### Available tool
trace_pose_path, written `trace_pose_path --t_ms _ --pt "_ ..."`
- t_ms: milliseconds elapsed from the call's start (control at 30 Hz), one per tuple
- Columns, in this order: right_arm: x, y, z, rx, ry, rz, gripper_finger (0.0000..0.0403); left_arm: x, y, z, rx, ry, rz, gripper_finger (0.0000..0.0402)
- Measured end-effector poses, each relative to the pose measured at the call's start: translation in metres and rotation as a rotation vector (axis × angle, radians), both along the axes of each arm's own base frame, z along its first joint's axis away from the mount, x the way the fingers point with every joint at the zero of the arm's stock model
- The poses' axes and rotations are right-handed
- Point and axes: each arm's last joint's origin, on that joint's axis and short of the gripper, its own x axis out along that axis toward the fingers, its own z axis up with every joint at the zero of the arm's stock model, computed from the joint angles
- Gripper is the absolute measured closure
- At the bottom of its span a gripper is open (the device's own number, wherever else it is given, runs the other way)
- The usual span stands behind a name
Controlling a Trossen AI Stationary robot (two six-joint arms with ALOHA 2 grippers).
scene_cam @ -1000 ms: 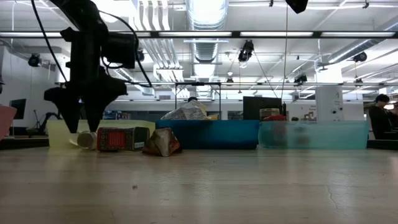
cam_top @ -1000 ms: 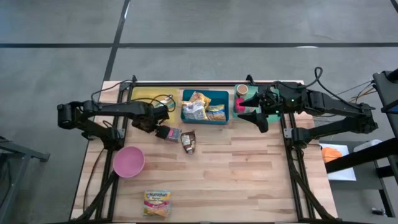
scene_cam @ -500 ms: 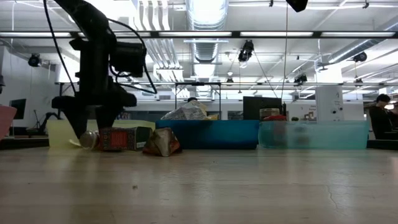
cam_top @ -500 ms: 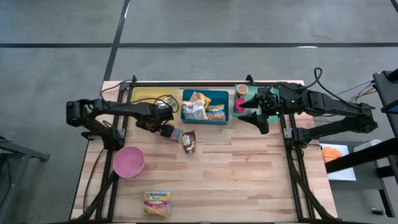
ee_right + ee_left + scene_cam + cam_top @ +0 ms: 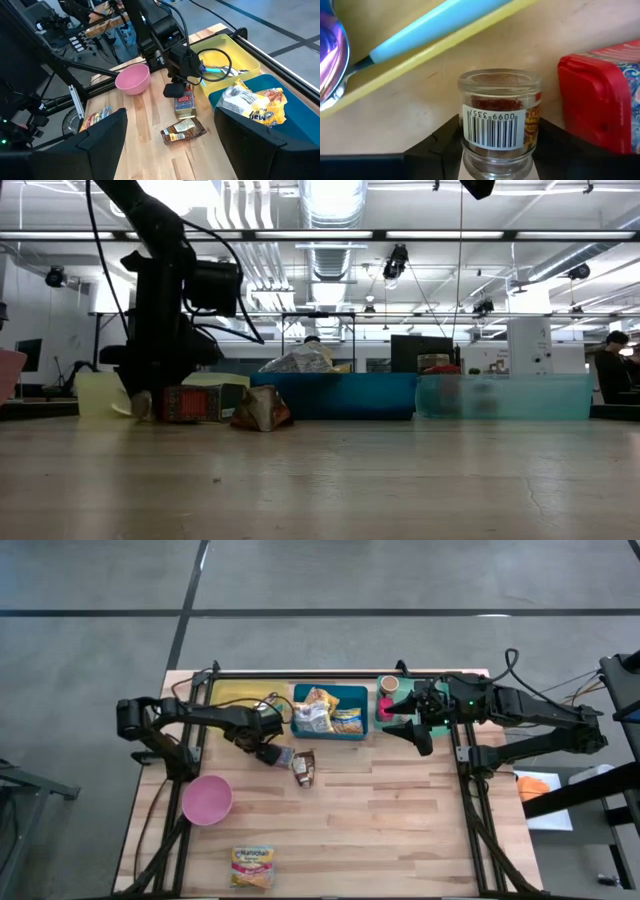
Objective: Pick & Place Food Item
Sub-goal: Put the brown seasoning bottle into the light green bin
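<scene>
At the table's left edge, a pink bowl [image 5: 207, 800] sits on the wood, and a yellow noodle packet [image 5: 252, 866] lies near the front edge, well apart from everything else. Behind the bowl, the left gripper [image 5: 263, 752] is down at the tabletop with its fingers on either side of a small glass spice jar [image 5: 499, 121] lying on its side; the dark fingers [image 5: 440, 141] touch the glass on both sides, pinching it. The jar carries a barcode label and holds something reddish. Just beside it lies a red spice box [image 5: 281, 755], and beyond the jar a yellow tray [image 5: 230, 692] holds a blue-handled spoon [image 5: 425, 31]. Near the red box lies a brown snack wrapper [image 5: 303, 767]. Behind that, a blue bin [image 5: 330, 712] contains several snack bags. To the right, a teal bin [image 5: 385, 705] holds a brown cup [image 5: 388, 685]. The right gripper [image 5: 420, 734] hovers beside the teal bin, its fingers [image 5: 102, 137] spread wide and holding nothing.
</scene>
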Motion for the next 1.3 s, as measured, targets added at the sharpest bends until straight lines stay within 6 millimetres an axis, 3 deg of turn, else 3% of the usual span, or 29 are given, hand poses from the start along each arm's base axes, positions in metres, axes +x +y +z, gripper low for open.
trace_pose_path --t_ms 300,567,767,1000,1300 --pt "0.0 0.0 0.0 -0.002 0.0 0.0 0.0108 -0.007 -0.005 0.007 -0.082 0.025 -0.138 0.0214" --pt "0.0 0.0 -0.001 -0.09 0.008 0.031 0.0108 -0.011 -0.006 0.054 -0.116 0.01 -0.238 0.0214" --pt "0.008 0.001 -0.005 -0.239 0.039 0.098 0.0108 -0.007 -0.01 0.098 -0.259 -0.301 -0.201 0.0214" --pt "0.03 0.013 -0.018 -0.407 0.092 0.239 0.0108 0.018 -0.01 0.14 -0.42 -0.669 -0.265 0.0214" --pt "0.072 0.03 -0.012 -0.494 -0.063 0.405 0.0108 0.036 -0.009 0.162 -0.502 -0.917 -0.351 0.0214"
